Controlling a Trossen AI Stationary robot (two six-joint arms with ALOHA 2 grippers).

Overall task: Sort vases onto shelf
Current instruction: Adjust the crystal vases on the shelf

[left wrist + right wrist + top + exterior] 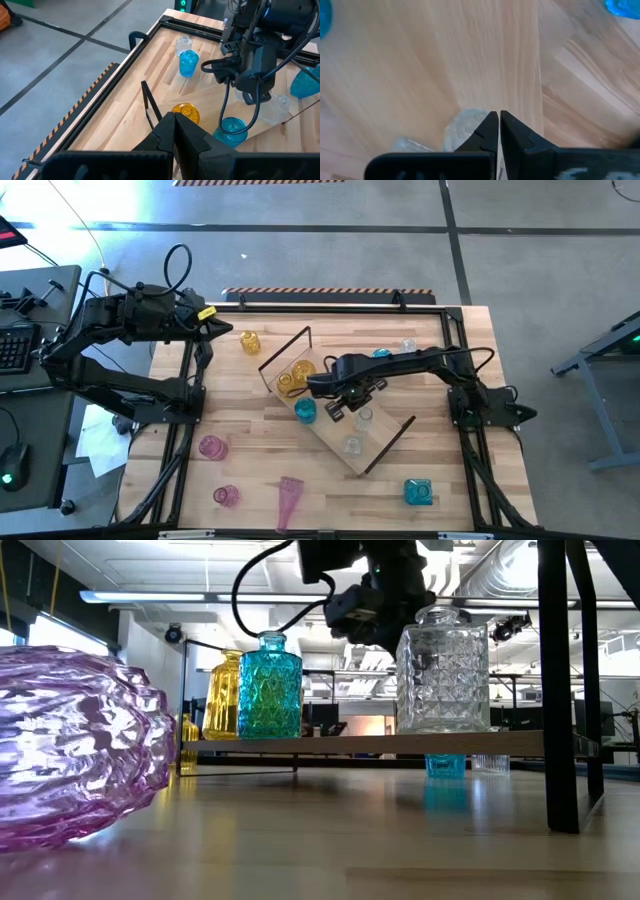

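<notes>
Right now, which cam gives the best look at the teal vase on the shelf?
Low view: the teal vase stands upright on the shelf, fully side-on, faceted body and neck clear. High view shows only its top beside the right gripper. Left wrist view catches it partly behind a cable. Right wrist view: cannot tell.

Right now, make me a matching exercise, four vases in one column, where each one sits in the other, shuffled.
Column one:
1. Teal bottle vase
2. Tall pink vase
3. Small amber vase
4. Teal square vase

Column two:
A. Lying on its side at the table's near edge
B. On the table near the left arm
C. On the shelf
D. On the table's near right corner

Pairs: 1-C, 2-A, 3-B, 4-D
</notes>
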